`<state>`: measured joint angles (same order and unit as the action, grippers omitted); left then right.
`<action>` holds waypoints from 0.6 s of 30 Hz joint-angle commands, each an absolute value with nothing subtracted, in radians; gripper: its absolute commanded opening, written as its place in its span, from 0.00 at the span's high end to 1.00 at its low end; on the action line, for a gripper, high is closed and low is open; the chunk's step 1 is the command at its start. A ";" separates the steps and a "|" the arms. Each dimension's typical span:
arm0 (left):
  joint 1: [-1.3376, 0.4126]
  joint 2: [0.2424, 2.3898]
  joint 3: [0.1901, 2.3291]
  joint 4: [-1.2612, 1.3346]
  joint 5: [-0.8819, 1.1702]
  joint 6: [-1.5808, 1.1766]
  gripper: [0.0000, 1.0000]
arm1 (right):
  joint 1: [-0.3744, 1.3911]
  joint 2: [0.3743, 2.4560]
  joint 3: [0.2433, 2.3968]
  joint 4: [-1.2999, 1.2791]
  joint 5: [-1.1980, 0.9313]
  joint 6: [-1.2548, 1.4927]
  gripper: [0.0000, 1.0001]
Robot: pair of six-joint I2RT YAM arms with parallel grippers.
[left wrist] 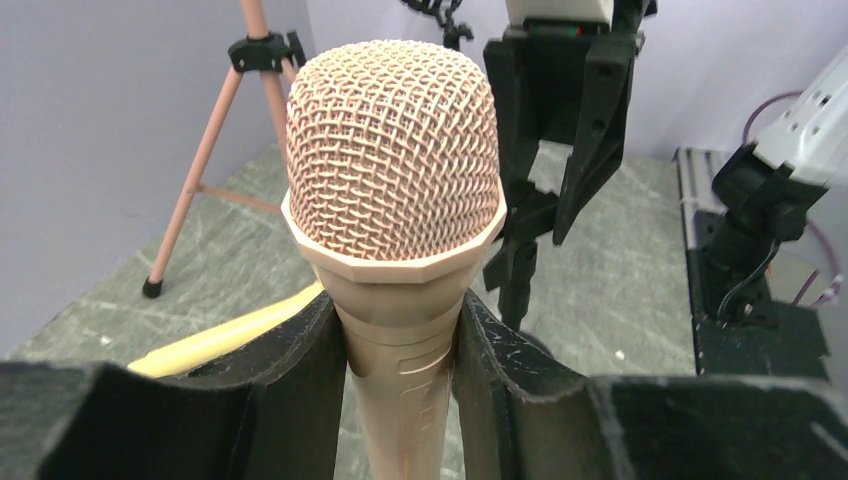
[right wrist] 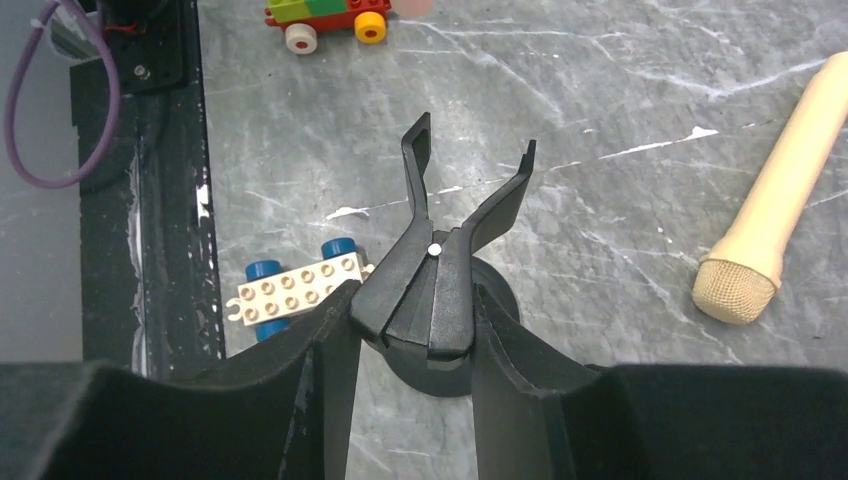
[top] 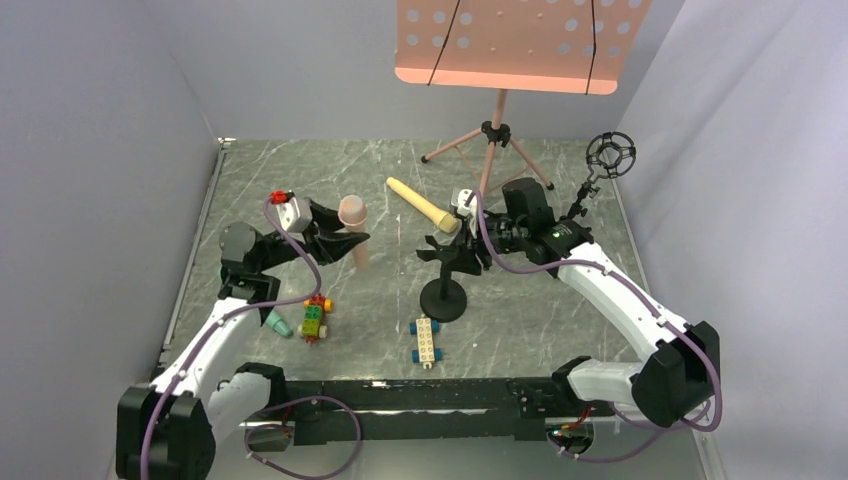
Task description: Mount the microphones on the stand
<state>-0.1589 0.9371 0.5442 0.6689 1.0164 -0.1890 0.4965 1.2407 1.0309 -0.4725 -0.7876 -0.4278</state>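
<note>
Left gripper [left wrist: 400,345] clamps the pink microphone [left wrist: 392,160] upright; the right wrist view shows right gripper [right wrist: 412,345] pinching the stand clip [right wrist: 440,275].

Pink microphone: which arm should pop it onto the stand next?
Left. The left gripper holds the pink microphone upright, near the stand's clip. The right gripper is clamped on that clip, so it has no free fingers.

Robot laboratory test cell. Plain grey panels [top: 90,150] wall in a marble-patterned table [top: 520,320] on three sides; two white arms [top: 610,290] are bolted to a black rail [top: 420,395] at the table's near edge.
</note>
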 commanded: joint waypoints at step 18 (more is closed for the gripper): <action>-0.378 1.545 0.811 1.605 0.995 -0.818 1.00 | 0.498 1.183 1.016 -0.460 -0.808 -0.506 0.72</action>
